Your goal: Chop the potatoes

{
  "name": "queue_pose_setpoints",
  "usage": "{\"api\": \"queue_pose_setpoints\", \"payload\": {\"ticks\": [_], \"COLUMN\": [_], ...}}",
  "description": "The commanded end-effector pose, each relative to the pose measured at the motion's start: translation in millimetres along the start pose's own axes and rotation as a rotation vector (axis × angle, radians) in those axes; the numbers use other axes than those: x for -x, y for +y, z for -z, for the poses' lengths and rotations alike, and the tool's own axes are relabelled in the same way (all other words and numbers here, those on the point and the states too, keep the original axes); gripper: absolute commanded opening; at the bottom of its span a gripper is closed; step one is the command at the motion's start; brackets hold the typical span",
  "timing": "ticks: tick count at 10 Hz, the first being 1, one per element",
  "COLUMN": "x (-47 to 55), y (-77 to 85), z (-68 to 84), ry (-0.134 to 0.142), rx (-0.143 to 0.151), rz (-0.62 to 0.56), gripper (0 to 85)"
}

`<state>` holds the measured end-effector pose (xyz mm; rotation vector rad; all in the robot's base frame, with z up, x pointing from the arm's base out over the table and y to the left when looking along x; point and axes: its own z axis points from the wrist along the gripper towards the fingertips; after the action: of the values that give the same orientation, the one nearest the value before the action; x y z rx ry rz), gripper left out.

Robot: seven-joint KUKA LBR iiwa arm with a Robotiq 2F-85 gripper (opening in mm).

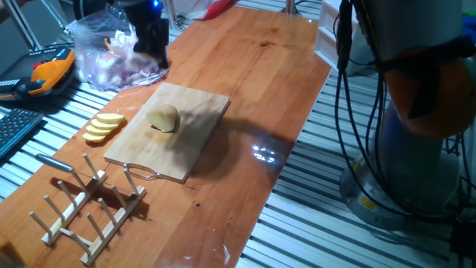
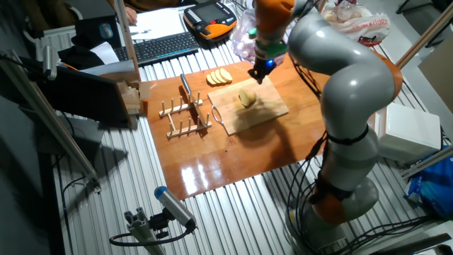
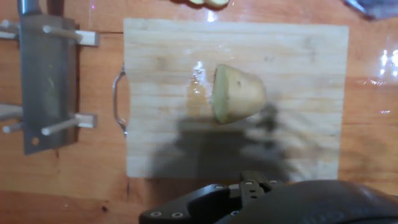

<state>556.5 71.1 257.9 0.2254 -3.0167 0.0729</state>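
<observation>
Potatoes [image 1: 163, 119]: one tan unpeeled lump w/ a flat cut face sits alone near the middle of a wooden cutting board [image 1: 193, 145] on a reddish-brown wooden table [image 1: 245, 82]. Hand view shows the cut face turned toward the board's metal handle [image 3: 118, 102], w/ a wet smear on the wood just beside it.

Gripper [image 2: 260, 71], dark, hangs above the board's far edge, apart from the potato, nothing seen between its fingers; whether they're spread or closed can't be told from either fixed view, and the hand view catches only dark housing at the bottom edge.

Off the board, just beside its edge, a fanned row of thin yellow slices [image 1: 103, 127] lies on the table.

Containers: a clear plastic bag [image 1: 111, 56] near the table's far corner holds reddish pieces; contents otherwise too blurred to make out. A wooden peg rack [image 1: 89, 208] stands near the board's handle end, w/ a metal blade [image 3: 46, 81] resting across its pegs in the hand view.

Bkgd: an orange-and-black handheld pendant [image 1: 44, 74] and a black keyboard [image 2: 159, 46] lie beyond the table on the slatted metal bench.
</observation>
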Motion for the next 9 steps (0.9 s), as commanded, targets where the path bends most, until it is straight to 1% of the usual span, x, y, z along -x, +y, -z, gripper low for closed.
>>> {"api": "queue_pose_setpoints", "payload": {"ticks": [1,2,3,5,6,7,8,9], "x": [16.3,15.0,12.5,9.9,9.1,9.8,11.5,11.4], "y": [124.8,134.0,140.3,150.5,155.2,158.5,160.2,162.2], "z": [-1.6,-8.9,-13.8,-23.0,-27.9,-32.8,-37.1,-40.0], "ry": [0.006,0.004,0.002,0.006,0.005,-0.002,0.002,0.009], "rx": [-0.009,0.013,0.016,0.036,0.034,0.029,0.016,0.024], "rz": [-0.003,-0.026,-0.037,-0.051,-0.050,-0.055,-0.047,-0.042], "gripper": [0.0,0.0,0.0,0.0,0.0,0.0,0.0,0.0]}}
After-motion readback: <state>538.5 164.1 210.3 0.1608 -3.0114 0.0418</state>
